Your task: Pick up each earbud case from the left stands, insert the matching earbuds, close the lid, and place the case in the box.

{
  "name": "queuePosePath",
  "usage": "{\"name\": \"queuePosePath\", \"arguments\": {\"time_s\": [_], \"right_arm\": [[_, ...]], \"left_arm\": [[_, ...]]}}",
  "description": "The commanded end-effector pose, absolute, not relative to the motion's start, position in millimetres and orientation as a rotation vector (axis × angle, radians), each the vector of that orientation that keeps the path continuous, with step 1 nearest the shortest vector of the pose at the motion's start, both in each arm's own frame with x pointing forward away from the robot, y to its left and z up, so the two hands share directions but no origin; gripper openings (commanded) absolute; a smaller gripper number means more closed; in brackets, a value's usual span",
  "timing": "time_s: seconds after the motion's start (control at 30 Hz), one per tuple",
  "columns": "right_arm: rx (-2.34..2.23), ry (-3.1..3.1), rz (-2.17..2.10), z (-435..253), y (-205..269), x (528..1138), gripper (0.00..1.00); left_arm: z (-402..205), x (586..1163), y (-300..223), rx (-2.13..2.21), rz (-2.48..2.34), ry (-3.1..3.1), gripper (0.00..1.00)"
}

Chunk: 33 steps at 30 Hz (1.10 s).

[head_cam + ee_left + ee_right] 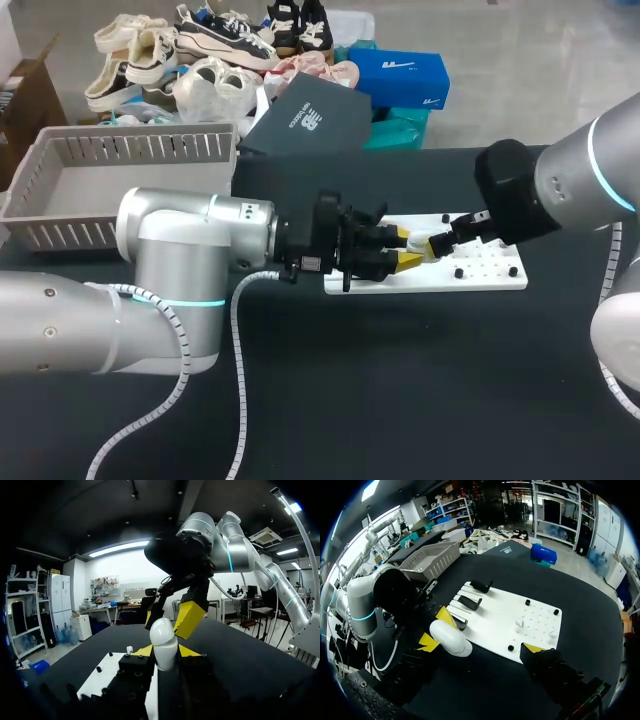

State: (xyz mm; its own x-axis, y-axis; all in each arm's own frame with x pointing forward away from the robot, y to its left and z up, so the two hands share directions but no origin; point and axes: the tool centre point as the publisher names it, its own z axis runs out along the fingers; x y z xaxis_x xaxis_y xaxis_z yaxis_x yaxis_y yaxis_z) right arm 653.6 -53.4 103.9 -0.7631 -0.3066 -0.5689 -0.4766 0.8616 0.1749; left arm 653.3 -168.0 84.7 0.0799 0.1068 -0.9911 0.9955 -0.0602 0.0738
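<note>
Clamped on a glossy white earbud case [164, 645] with the left gripper [165, 654], both yellow tips pressed against its lower half from opposite sides. Smooth, rounded and egg-like from the left wrist, upright, with a faint seam between the domed top and the body; lid apparently down, though hard to say whether fully shut. Poised over about the middle of the white board [480, 278], just beside the dark stands [470, 601] and well apart from the grey slatted box [130, 150] at the table's far left. Straddled at the top by the right gripper [446, 241], spread wide, with one yellow tip plainly clear of the case from the right wrist. Cannot tell whether the other right finger touches the lid. Cannot see inside the case, nor its underside, buried among the left gripper's black fingers. On the board, the dark stands, small dark pegs [527, 602] and two pale pieces [519, 625], too small to identify.
</note>
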Motion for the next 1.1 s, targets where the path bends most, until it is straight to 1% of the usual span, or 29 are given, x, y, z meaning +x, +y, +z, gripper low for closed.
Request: {"name": "queuePosePath", "arguments": {"time_s": [0.03, 0.4, 0.8, 1.1], "right_arm": [[-0.559, 2.487, 0.398, 107, -51, 652, 1.00], [-0.557, 2.451, 0.317, 122, -56, 659, 1.00], [-0.432, 2.463, 0.071, 124, -112, 674, 1.00], [-0.423, 2.484, -0.162, 97, -134, 681, 1.00]], "left_arm": [[84, 655, -169, 1.368, -1.142, 1.202, 0.00], [84, 655, -169, 1.368, -1.142, 1.202, 0.00], [82, 656, -158, 1.345, -1.140, 1.198, 0.00], [80, 657, -150, 1.318, -1.142, 1.208, 0.00]]}}
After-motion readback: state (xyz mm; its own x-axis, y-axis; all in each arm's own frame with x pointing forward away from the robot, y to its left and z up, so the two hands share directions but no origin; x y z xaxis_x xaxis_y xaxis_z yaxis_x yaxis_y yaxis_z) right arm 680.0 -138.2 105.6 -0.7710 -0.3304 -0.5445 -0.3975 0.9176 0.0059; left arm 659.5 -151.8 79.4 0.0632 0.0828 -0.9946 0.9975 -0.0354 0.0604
